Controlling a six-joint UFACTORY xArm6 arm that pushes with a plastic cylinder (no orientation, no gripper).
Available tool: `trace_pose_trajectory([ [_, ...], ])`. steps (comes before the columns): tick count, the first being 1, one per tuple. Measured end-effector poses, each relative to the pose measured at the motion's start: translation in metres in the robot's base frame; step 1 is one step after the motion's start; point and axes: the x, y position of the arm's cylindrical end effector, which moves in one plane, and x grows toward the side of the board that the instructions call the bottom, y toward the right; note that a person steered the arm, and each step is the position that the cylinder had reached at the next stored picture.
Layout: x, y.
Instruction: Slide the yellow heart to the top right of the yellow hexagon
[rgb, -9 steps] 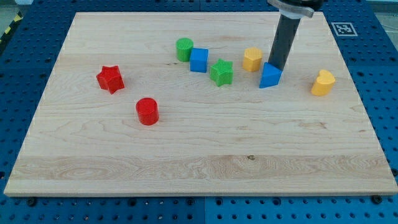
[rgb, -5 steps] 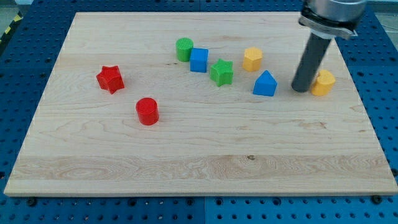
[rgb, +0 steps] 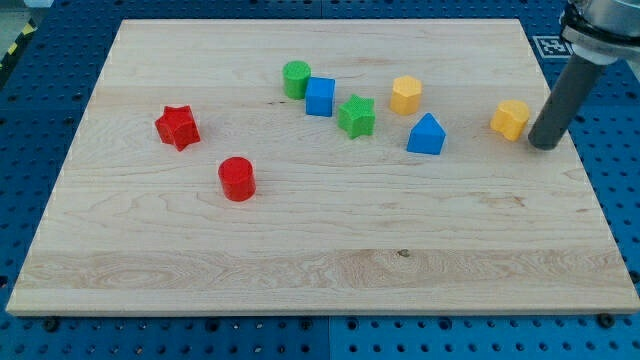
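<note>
The yellow heart (rgb: 511, 119) lies near the board's right edge. The yellow hexagon (rgb: 406, 95) sits to its left and slightly higher in the view. My tip (rgb: 543, 145) is just right of the heart and slightly below it, very close to its right side; contact cannot be told. A blue triangular block (rgb: 427, 135) lies between the two yellow blocks, a little lower.
A green star (rgb: 356, 116), a blue cube (rgb: 320, 97) and a green cylinder (rgb: 296, 78) form a row left of the hexagon. A red star (rgb: 178, 127) and a red cylinder (rgb: 238, 178) lie at the left. The board's right edge (rgb: 570, 150) is beside my tip.
My tip moved from the blue triangle rightward, passing the heart to its right side. The heart shifted a little left and up. The blue triangle ended slightly lower-left.
</note>
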Motion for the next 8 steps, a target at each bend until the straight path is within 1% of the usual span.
trace_pose_trajectory([
  [1,0.007,-0.006],
  [3,-0.070,-0.010],
  [4,-0.073,-0.007],
  [5,-0.055,0.007],
  [6,-0.048,0.006],
  [7,-0.048,-0.016],
  [8,-0.047,-0.021],
])
